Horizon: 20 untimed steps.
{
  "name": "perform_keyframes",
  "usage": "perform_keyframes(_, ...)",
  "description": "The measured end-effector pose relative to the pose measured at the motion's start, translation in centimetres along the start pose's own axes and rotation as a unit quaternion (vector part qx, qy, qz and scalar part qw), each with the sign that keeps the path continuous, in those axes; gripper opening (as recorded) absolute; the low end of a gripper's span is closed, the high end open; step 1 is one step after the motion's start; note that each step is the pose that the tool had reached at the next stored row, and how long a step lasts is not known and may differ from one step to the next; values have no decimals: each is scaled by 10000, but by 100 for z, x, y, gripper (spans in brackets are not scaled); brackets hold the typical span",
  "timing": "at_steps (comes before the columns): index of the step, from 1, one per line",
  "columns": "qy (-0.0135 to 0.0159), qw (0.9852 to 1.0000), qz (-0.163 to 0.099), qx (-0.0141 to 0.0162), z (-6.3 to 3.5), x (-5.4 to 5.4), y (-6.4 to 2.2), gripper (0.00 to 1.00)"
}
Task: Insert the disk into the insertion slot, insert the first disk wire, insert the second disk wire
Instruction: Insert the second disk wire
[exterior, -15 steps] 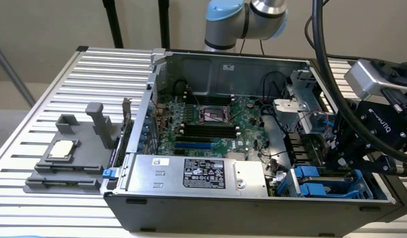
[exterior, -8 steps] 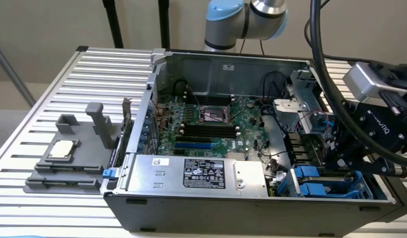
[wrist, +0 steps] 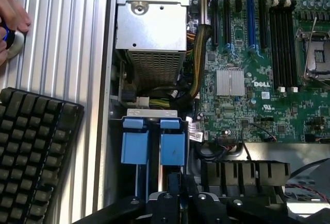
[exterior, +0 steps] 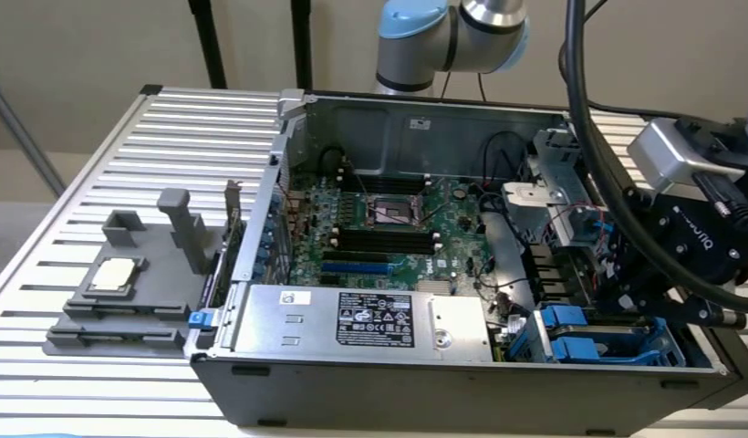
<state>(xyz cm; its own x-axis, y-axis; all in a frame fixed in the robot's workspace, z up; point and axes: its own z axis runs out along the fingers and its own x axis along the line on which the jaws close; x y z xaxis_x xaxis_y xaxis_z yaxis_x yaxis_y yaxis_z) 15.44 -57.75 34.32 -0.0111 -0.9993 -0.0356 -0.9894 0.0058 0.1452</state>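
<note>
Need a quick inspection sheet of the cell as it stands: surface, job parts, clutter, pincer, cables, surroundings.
surface: ribbed metal table, open PC case on it.
job's things: insertion slot, grey cage with blue rails, beside the power supply; contents unclear.
clutter: grey fixture carrying a chip, on the exterior view's left.
grippers: pincer right over the slot's blue rails.
cables: yellow-black bundle from power supply to board; black cable along the arm.
surroundings: keyboard, a hand over the table.
</note>
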Motion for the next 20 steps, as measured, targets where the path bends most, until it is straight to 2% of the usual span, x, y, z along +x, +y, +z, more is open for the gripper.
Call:
perform_keyframes(7, 0, 10000, -2, 10, 22, 1, -3, 16)
perform_keyframes(20, 0, 10000, -5, 11, 58, 2, -10, 16)
